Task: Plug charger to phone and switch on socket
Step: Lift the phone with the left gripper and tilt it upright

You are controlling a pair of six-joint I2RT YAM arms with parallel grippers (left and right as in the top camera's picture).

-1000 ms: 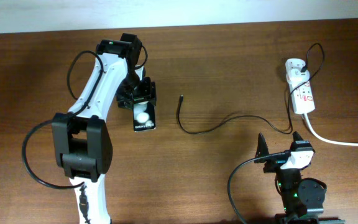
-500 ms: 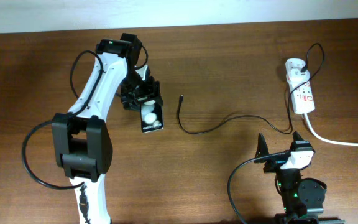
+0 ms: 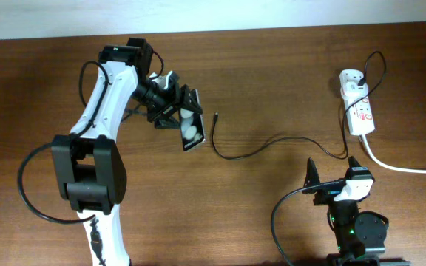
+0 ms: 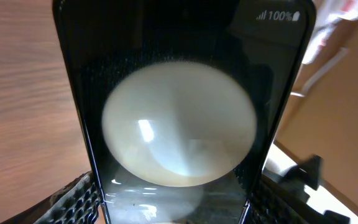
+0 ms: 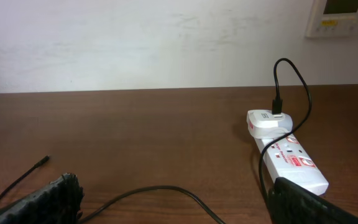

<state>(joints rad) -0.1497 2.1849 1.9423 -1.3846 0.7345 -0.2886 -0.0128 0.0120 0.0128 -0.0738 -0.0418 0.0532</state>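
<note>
The phone (image 3: 191, 133) is clamped at a tilt in the left pincer (image 3: 180, 113) — near the charger (image 3: 215, 117) tip; the right pincer (image 3: 333, 171) is spread wide, empty.

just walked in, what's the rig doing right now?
The left gripper is clamped on one end of the phone, holding it at an angle close beside the loose plug tip of the charger. They are not yet connected. The charger's other end runs to the adapter on the socket, which nothing is touching. The right gripper sits open and empty, away from everything.
</note>
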